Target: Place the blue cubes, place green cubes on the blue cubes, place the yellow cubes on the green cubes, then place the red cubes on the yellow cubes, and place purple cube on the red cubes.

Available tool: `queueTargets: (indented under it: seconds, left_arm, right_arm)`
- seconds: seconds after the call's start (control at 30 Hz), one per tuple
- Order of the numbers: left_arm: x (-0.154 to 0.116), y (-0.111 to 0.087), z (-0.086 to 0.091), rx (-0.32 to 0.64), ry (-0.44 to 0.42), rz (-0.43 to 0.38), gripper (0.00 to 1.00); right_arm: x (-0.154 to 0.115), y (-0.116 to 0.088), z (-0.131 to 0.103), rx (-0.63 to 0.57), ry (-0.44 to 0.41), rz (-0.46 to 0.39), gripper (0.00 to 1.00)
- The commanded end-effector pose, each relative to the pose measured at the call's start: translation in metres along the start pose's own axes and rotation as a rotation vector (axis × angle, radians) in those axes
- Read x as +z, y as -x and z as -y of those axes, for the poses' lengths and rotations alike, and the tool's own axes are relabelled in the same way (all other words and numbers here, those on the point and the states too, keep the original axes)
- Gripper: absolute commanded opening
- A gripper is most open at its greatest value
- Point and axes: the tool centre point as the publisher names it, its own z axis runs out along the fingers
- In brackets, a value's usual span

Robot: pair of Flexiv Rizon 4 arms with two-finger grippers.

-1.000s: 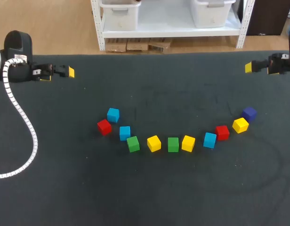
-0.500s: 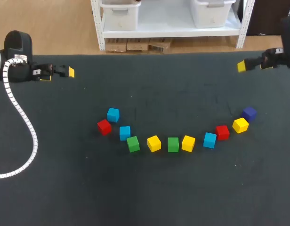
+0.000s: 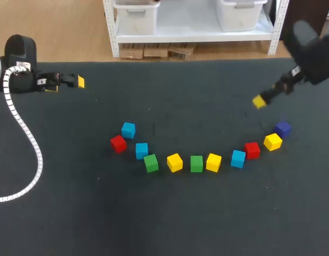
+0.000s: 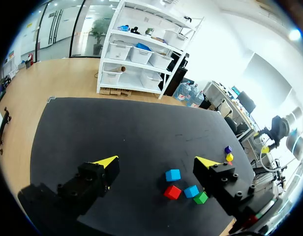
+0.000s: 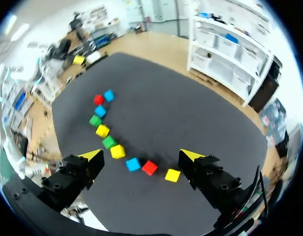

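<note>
Eleven cubes loose in a shallow arc on the dark surface (image 3: 170, 218), none stacked. Blue cubes (image 3: 128, 129) (image 3: 141, 150) (image 3: 237, 158): two near the left end, one toward the right. Green cubes (image 3: 150, 162) (image 3: 196, 163) and yellow cubes (image 3: 174, 162) (image 3: 213, 162) (image 3: 272, 142) alternating through the middle, the third yellow near the right end. Red cubes (image 3: 118, 143) (image 3: 252, 150): one at the left end, one just beside the right-hand blue. Purple cube (image 3: 282, 128) at the right tip, just beside the last yellow. Right end effector (image 3: 259, 101) over the surface near the purple cube, touching no cube, fingers spread wide, empty. Left end effector (image 3: 79, 81) at the far left edge, well apart from the arc, likewise spread wide, holding nothing.
</note>
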Motion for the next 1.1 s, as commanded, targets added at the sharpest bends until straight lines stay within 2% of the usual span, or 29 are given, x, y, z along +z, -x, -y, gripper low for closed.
queueTargets:
  seconds: [0.03, 0.2, 0.4, 0.5, 0.57, 0.7, 0.77, 1.1]
  left_arm:
    - [0.000, 0.000, 0.000, 0.000, 0.000, 0.000, 1.00]
    - [0.000, 0.000, 0.000, 0.000, 0.000, 0.000, 1.00]
    - [0.000, 0.000, 0.000, 0.000, 0.000, 0.000, 1.00]
    - [0.000, 0.000, 0.000, 0.000, 0.000, 0.000, 1.00]
    - [0.000, 0.000, 0.000, 0.000, 0.000, 0.000, 1.00]
    - [0.000, 0.000, 0.000, 0.000, 0.000, 0.000, 1.00]
    - [0.000, 0.000, 0.000, 0.000, 0.000, 0.000, 1.00]
    - [0.000, 0.000, 0.000, 0.000, 0.000, 0.000, 1.00]
  right_arm:
    - [0.010, -0.010, -0.016, -0.187, 0.038, -0.103, 1.00]
    - [0.019, -0.027, -0.035, -0.356, 0.106, -0.240, 1.00]
    - [0.031, -0.039, -0.047, -0.507, 0.094, -0.376, 1.00]
    - [0.039, -0.043, -0.052, -0.546, 0.099, -0.415, 1.00]
    - [0.047, -0.046, -0.050, -0.570, 0.069, -0.447, 1.00]
    - [0.059, -0.049, -0.046, -0.577, 0.059, -0.469, 1.00]
    - [0.061, -0.048, -0.044, -0.541, 0.079, -0.460, 1.00]
    - [0.061, -0.048, -0.044, -0.541, 0.079, -0.460, 1.00]
